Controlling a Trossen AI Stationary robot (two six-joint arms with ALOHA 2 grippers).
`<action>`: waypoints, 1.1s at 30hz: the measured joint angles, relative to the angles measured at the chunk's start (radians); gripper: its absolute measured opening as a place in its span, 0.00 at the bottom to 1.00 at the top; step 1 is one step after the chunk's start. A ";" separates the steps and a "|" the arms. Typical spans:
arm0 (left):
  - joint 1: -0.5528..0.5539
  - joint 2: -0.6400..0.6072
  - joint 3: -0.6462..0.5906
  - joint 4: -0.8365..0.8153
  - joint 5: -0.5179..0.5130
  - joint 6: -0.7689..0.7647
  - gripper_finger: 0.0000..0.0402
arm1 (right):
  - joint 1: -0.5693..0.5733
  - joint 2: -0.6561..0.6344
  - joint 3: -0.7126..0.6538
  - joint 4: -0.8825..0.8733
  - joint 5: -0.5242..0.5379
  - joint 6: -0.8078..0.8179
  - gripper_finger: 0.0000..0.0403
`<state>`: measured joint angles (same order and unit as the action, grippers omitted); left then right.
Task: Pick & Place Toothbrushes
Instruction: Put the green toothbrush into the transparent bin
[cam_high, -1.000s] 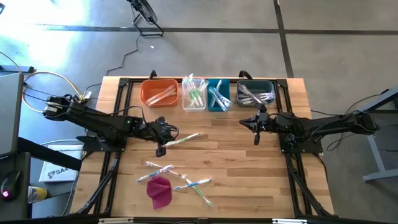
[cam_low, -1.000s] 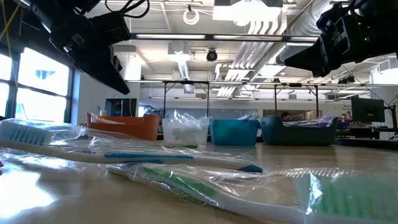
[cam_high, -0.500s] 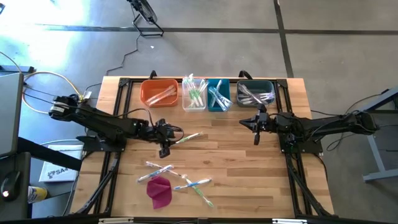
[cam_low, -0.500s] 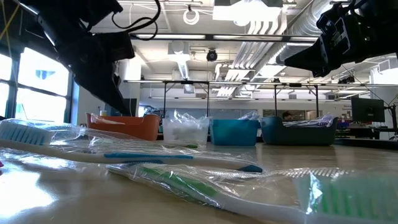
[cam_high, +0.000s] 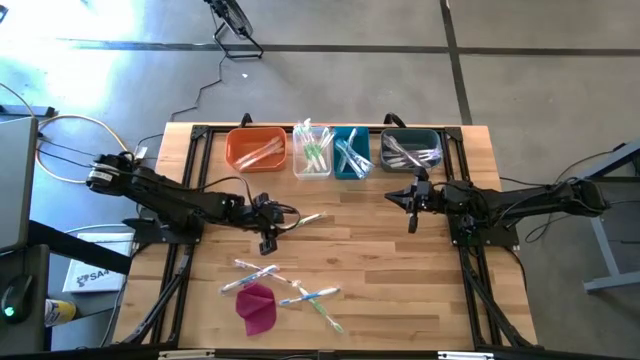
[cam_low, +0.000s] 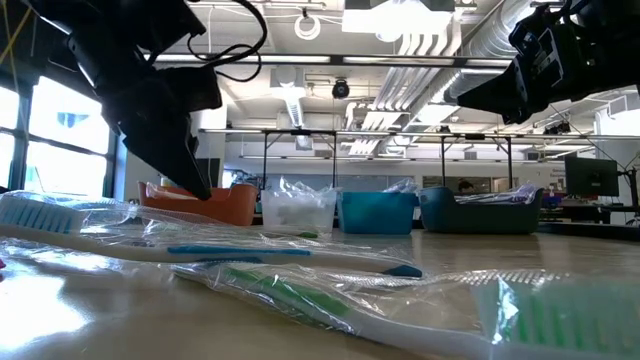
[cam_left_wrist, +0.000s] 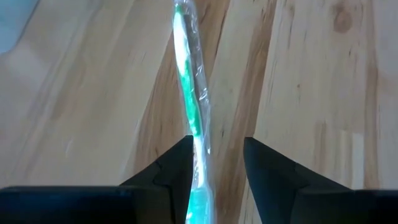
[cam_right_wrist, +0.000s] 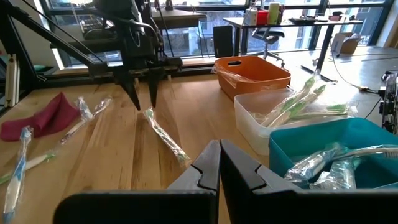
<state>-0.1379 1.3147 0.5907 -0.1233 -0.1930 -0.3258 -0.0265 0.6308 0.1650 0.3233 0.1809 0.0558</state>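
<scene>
Left gripper: the left gripper (cam_high: 268, 224) stands over the middle-left of the table, fingers spread, one on each side of the green toothbrush (cam_left_wrist: 188, 99), holding nothing.
Target position: the wrapped green toothbrush (cam_high: 303, 221) lies flat on the wood just ahead of the fingers, its near end between them.
Long axis: it runs forward from the gap, so the fingers straddle it crosswise, suited to a pinch across the handle.
Nearer arm: the left; the right gripper (cam_high: 413, 208) waits pressed together, well apart, near the dark bin (cam_high: 410, 135).
Surface: bare wooden table (cam_high: 400, 290), with four bins along its far edge.
Room: open workshop with desks and windows beyond.
</scene>
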 joint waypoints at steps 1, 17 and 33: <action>0.000 0.000 0.000 0.001 0.000 -0.013 0.34 | 0.000 0.000 0.000 0.000 0.000 0.000 0.01; 0.000 0.109 -0.001 0.004 -0.002 -0.127 0.34 | 0.000 0.000 0.000 -0.004 0.000 0.000 0.01; 0.000 0.175 0.001 0.027 -0.019 -0.185 0.26 | 0.000 0.000 0.000 -0.007 0.000 0.000 0.01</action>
<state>-0.1379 1.4899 0.5918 -0.0964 -0.2124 -0.5111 -0.0265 0.6305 0.1650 0.3161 0.1806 0.0556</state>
